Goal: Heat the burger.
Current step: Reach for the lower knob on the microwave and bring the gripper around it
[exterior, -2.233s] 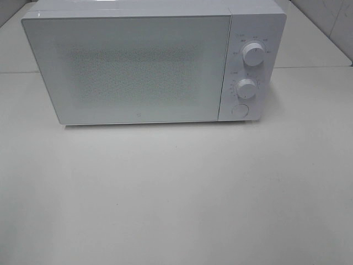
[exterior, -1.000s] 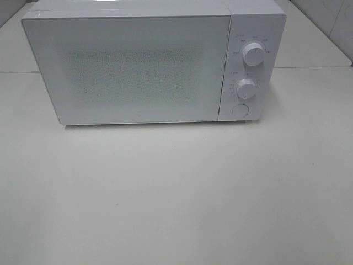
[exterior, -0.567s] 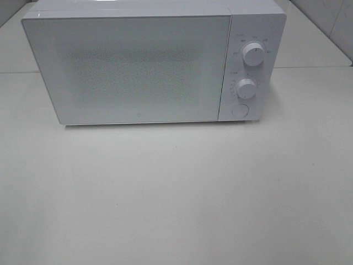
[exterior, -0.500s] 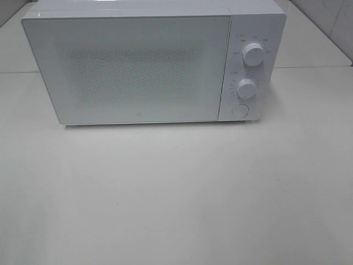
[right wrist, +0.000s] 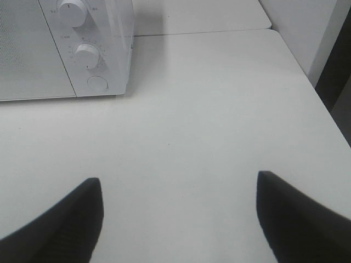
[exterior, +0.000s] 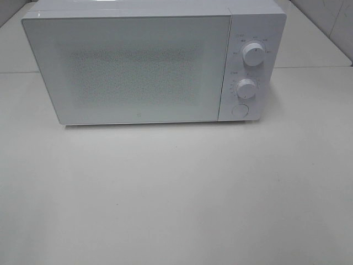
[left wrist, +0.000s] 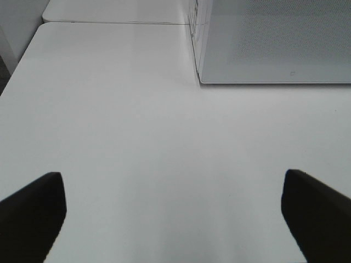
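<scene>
burger unseen; left hand (left wrist: 171, 181), right hand (right wrist: 178, 181) spread

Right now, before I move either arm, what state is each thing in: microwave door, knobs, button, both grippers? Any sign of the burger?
microwave door: shut
upper knob: untouched, setting too small to read
lower knob: untouched, setting too small to read
round button: nothing on it
left gripper: open, holding nothing, above bare table
right gripper: open, holding nothing
burger: not in any view
</scene>
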